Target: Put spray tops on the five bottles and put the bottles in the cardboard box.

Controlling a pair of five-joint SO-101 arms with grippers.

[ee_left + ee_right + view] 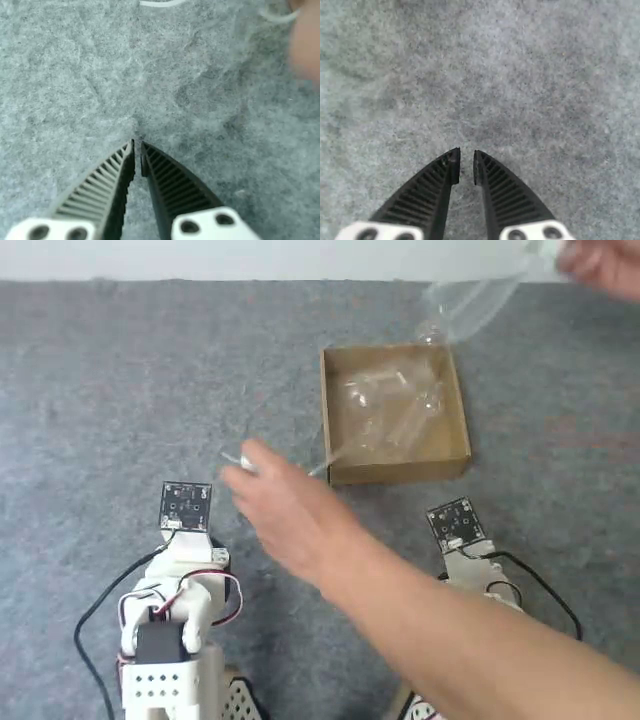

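Both your arms sit at the near edge of the bench point(100, 390). The left pincer point(137, 145) has its tips together on nothing, just above bare grey felt. The right pincer point(466, 155) is all but together, with a thin slit between the tips, and is also empty.

The box point(395, 472) lies far of both arms. It is almost straight ahead of your right arm and off to the far right of your left, so the right arm is the nearer one. Clear bottles point(390, 410) lie on their sides inside it; I can't tell how many, or whether they have tops.

A person's hand point(600, 265) holds another bottle point(475, 302) in the air over the box's far right corner. It is tilted, with its long axis running near-left to far-right and its base towards the box. A second hand point(290, 510) reaches across between your arms, holding a white piece point(240, 462), possibly a spray top, just left of the box. I judge nothing is within reach of either pincer while the hands are there.
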